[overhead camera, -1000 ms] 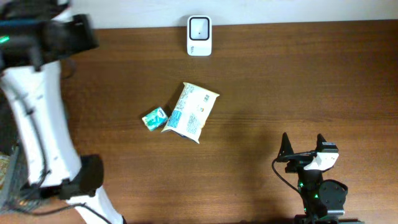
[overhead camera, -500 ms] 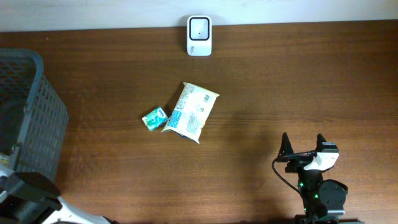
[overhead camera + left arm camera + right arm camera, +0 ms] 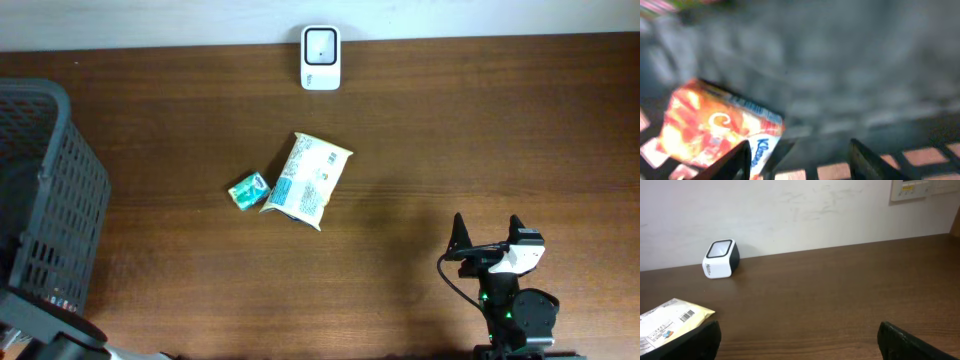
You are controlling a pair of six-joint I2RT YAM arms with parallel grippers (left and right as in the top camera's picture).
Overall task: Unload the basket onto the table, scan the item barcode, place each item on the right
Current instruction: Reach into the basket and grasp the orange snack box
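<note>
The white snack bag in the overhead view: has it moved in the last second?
No. The snack bag keeps its place and angle below the scanner, beside the teal packet.

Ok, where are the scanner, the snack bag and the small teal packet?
scanner [image 3: 320,58]: overhead view, middle of its white body.
snack bag [image 3: 305,182]: overhead view, centre of its printed face.
teal packet [image 3: 248,190]: overhead view, middle of its top side.

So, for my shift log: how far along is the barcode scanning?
Done: nothing visibly; the snack bag and teal packet lie on the table, away from the scanner. In hand: the left end effector hangs open inside the basket beside an orange pack, gripping nothing. Left: grasp an item and show its barcode to the scanner. The right end effector is open.
</note>
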